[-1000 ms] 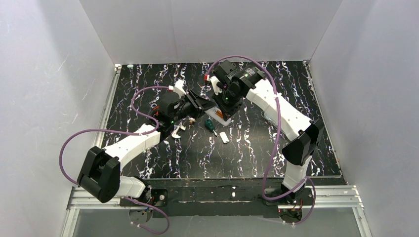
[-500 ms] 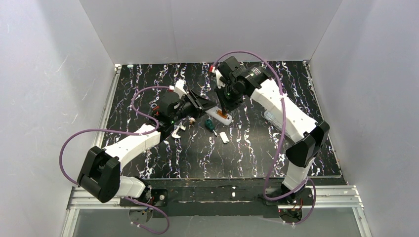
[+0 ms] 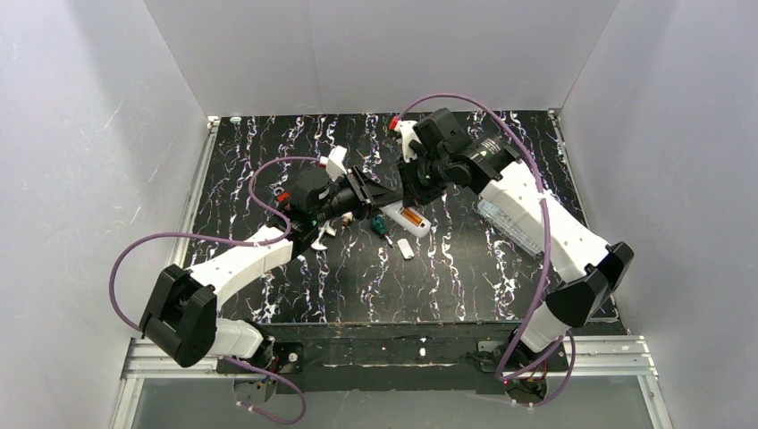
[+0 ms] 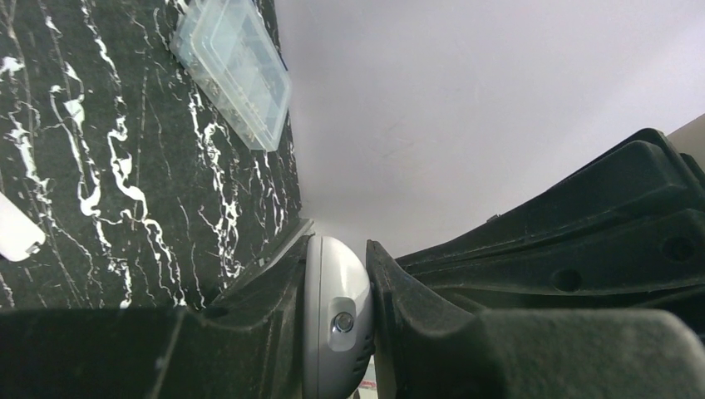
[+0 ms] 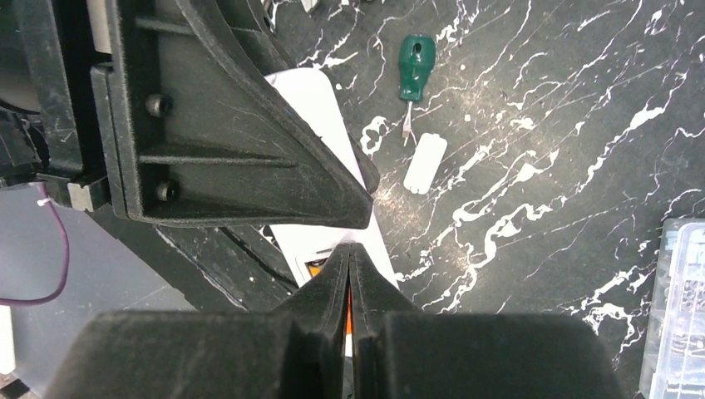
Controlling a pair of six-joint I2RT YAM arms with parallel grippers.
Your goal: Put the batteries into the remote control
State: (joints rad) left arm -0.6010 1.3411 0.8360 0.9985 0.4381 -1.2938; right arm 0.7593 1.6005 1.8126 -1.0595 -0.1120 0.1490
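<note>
Working over the black marbled table [image 3: 465, 268], I have the left gripper [image 4: 332, 264] clamped on one end of the remote control [image 3: 394, 213]. The remote is held back-up above the middle of the table, between the two grippers. The right gripper [image 5: 349, 256] hangs just above the remote's open back with its fingers pinched together and, as far as I can see, nothing between them.

My reading is that I am seating a battery. To do it well I would hold the left clamp steady so the remote cannot rock. Then I would bring the pinched tips straight down on the middle of the battery and press gently until it lies flat rather than cocked at one end.

Off to the right, well apart, sits the clear plastic box [image 4: 233, 62]; it holds small parts too blurred to name. Near the remote lie the green-handled screwdriver [image 5: 416, 62] and the small white cover [image 5: 426, 162], just beside each other but not touching. The remote's open back shows one orange battery [image 3: 411, 217]; whether the second is in, I cannot tell.
</note>
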